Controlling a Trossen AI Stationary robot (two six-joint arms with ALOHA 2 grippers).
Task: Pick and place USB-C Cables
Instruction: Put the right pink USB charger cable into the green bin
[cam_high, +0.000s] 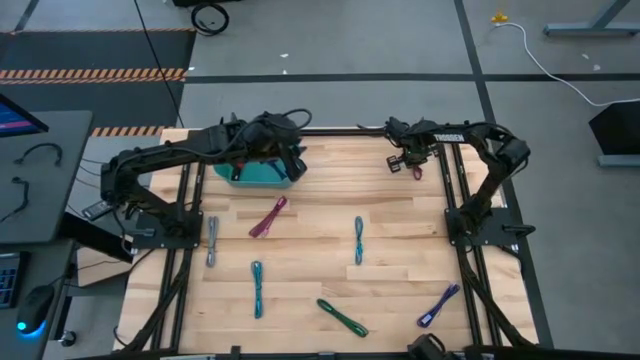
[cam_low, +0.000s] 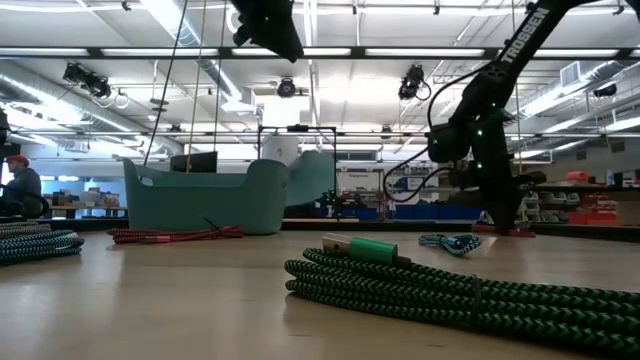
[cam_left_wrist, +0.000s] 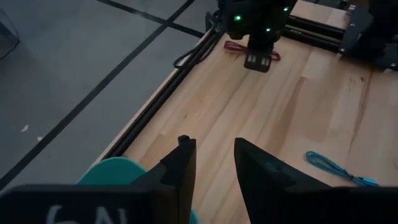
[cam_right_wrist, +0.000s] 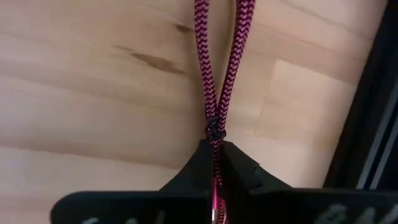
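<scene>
Nearest in the low view lies a green cable, unpicked. Beyond it, the right gripper is pinched on the red-black cable at the table's far right edge: pick step. Next comes lift and carry to the teal bin, where the left gripper hovers, fingers spread. The right arm reads "TROSSEN".

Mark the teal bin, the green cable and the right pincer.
teal bin (cam_low: 215, 195): low view, on its front wall.
green cable (cam_high: 341, 317): high view, mid-bundle.
right pincer (cam_right_wrist: 215, 163): right wrist view, between the fingertips, shut on the red-black cable (cam_right_wrist: 212, 93).
</scene>
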